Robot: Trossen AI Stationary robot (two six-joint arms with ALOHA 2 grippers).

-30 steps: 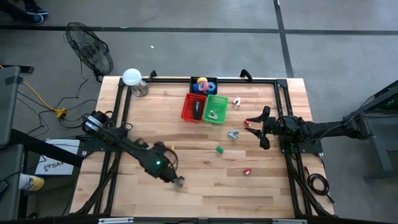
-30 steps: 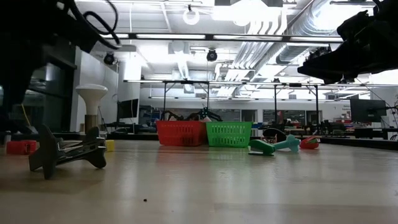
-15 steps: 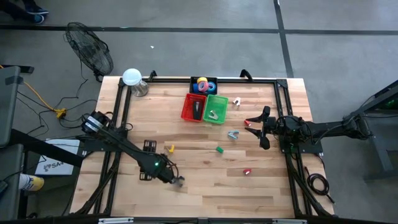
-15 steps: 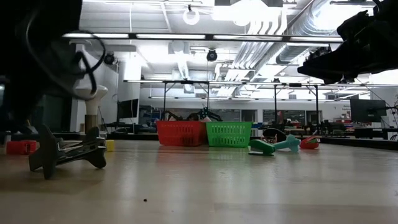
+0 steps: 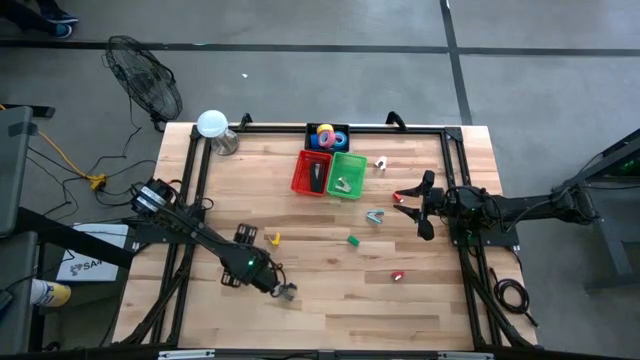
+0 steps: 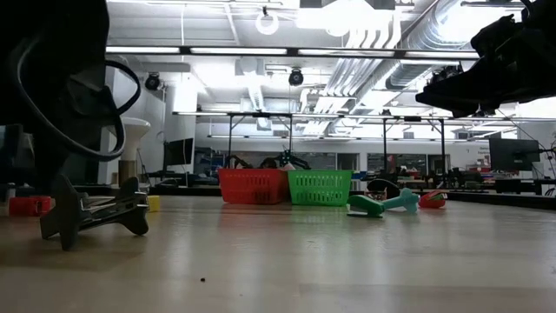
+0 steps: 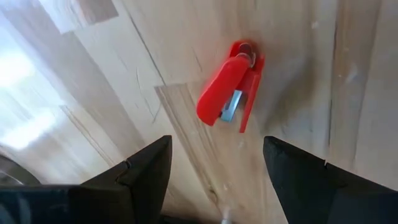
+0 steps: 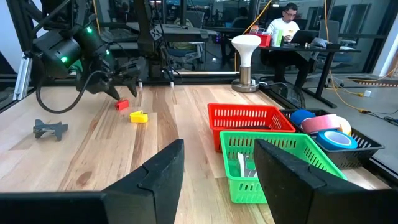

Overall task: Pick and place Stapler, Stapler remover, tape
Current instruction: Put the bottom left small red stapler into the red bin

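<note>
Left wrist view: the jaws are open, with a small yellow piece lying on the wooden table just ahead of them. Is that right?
Not quite. The small piece is red, not yellow, as the left wrist view shows. The rest holds: the left gripper has its jaws open, and the small piece lies on the wooden table just ahead of them.

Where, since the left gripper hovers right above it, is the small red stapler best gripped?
Grip the small red stapler across its narrow width at mid-length, coming straight down. It lies long and slim on the table, and the open left gripper hangs above it, fingers either side. The right gripper waits far right.
</note>
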